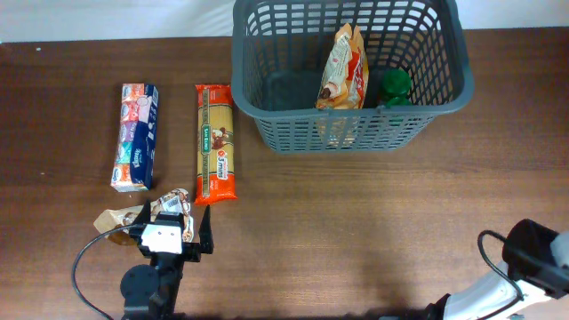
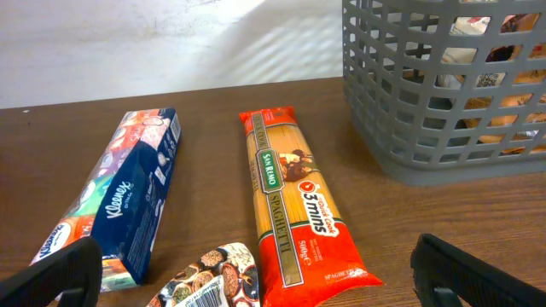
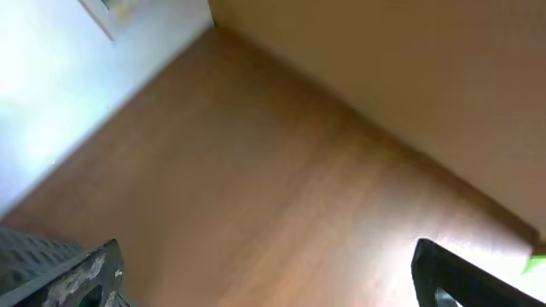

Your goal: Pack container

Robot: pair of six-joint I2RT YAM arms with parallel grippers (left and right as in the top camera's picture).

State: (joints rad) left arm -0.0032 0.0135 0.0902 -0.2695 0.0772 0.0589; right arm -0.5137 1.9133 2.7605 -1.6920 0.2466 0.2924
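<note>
A: Left gripper [image 1: 167,229] down at seven o'clock, jaws spread wide, nothing clamped. Hangs low right over a snack packet [image 2: 217,277], probably lined up as the next pick.

B: And the right gripper [image 3: 269,286]?

A: Moving, out of the overhead view past its right edge, fingers apart too, empty, facing only a blurred surface. Well apart from every item.

B: And the basket [image 1: 293,133]?

A: Up at one o'clock, upright, at the far edge of the table [image 1: 356,222]. Already holds a chip bag [image 1: 342,71] standing on end about mid-basket, green item [image 1: 396,87] just beside at its three o'clock. Leaves the nine o'clock half bare, likely the slot for long packs.

B: Waiting outside?

A: At ten o'clock, spaghetti [image 1: 217,144] and tissues [image 1: 135,136], flat, side by side, not touching, long axes toward twelve. Laid so for an easy straddle across the narrow width, by the look of it.

B: Room to move?

A: Plenty. Open wood from six round to three. One catch: tall basket rim, so calls for a lift up and over. Also spaghetti's near end close beside the packet, so little slack there for wide jaws.
</note>
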